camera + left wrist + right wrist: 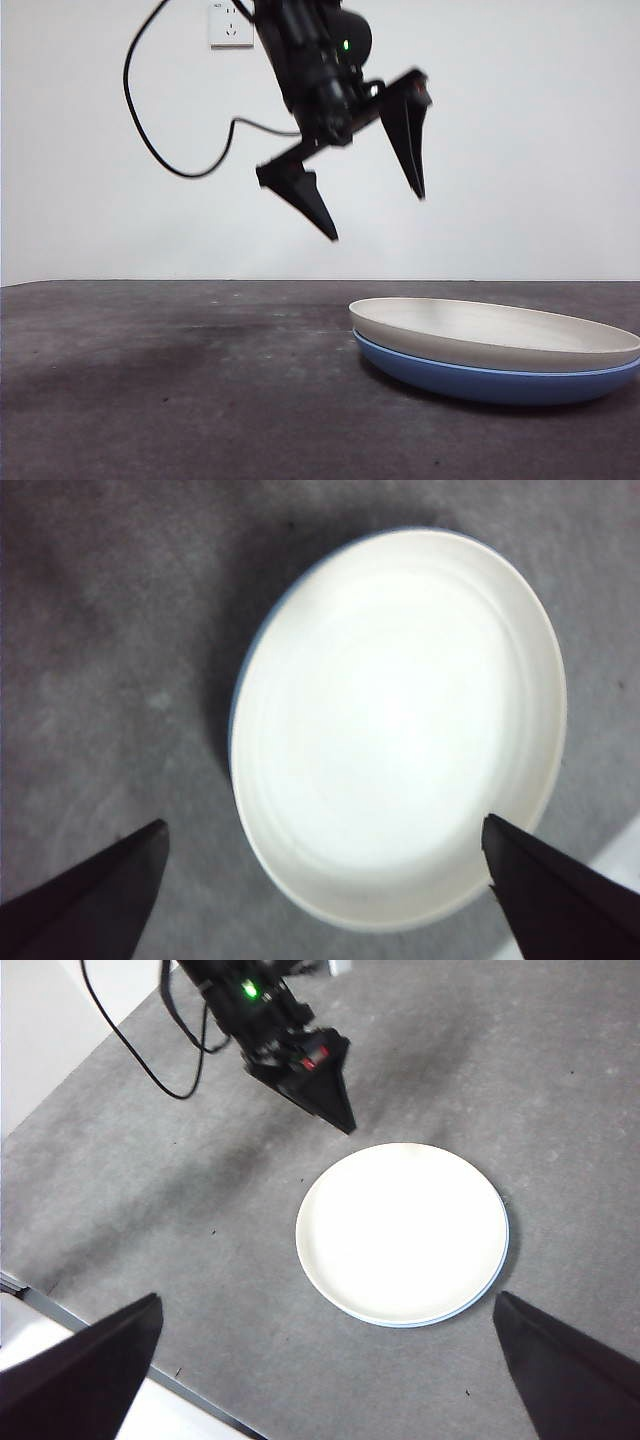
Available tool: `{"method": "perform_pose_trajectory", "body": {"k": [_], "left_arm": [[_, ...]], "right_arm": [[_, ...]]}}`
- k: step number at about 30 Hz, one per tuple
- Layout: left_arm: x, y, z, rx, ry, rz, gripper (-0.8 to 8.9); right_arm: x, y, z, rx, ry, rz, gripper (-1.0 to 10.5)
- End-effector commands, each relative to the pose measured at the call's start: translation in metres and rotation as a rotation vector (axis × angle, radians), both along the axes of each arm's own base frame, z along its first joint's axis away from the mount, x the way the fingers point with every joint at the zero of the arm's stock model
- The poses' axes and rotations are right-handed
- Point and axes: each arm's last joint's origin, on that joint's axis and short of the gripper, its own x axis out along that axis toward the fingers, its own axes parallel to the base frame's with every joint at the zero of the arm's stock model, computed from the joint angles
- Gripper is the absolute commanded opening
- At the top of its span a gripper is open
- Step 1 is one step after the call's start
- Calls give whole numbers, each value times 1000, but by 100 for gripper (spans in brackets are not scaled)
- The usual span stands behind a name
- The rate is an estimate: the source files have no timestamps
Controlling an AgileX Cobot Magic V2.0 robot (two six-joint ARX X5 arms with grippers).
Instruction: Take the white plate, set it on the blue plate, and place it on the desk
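So the white plate (490, 328) is seen stacked right on the blue plate (480, 378), just a thin blue rim peeking out underneath, and the pair is parked on the desk (180, 380). The left hand (375, 195) is held up in the air above the desk, beside the plates, spread wide with nothing gripped. The right hand (330, 1360) is kept higher and well apart, also wide open and empty. A wall socket (231, 24) is spotted behind.
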Motion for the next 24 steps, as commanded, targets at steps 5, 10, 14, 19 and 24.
{"method": "perform_pose_trajectory", "body": {"k": [5, 10, 14, 19, 24], "left_arm": [[-28, 12, 59, -57, -109, -68, 507], [-66, 33, 120, -140, -242, -95, 644], [-104, 59, 167, -194, -362, -96, 659], [-163, 98, 213, -280, -486, -135, 657], [-225, 147, 230, -301, -580, -148, 657]], "right_arm": [[-1, 0, 4, -5, -26, -1, 670], [-1, 0, 4, -4, -22, -10, 670], [-1, 0, 4, 2, -18, -14, 670], [-1, 0, 4, 18, -3, -25, 670], [-1, 0, 4, 59, 28, -54, 670]]}}
